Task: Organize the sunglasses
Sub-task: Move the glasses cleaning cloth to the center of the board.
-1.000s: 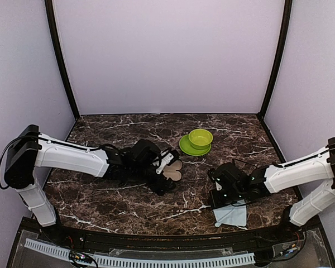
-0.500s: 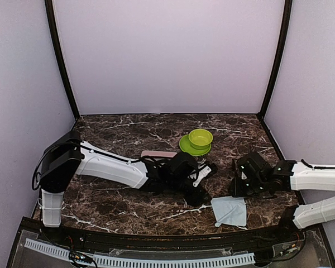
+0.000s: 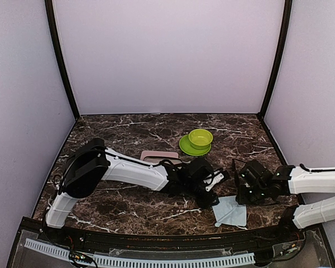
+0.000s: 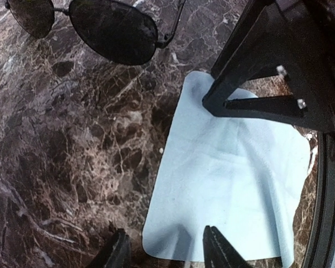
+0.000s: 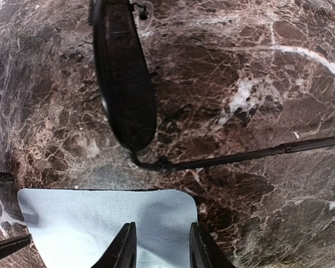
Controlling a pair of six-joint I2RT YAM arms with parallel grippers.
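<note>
The black wire-frame sunglasses lie on the marble just beyond a light blue cloth. In the right wrist view one dark lens and a thin temple show. My left gripper is open and empty over one corner of the cloth. My right gripper is open and empty over another corner, facing the sunglasses. In the top view the left gripper and right gripper flank the cloth. The red-pink sunglasses are not in view.
A pink rectangular case lies behind the left arm. A green bowl stands on a green plate further back. The right gripper's black body looms close in the left wrist view. The table's front edge is just past the cloth.
My left arm has swung right from the table's middle to the cloth, uncovering the pink case. My right gripper has pulled to the right and now sits at the cloth's far edge.
</note>
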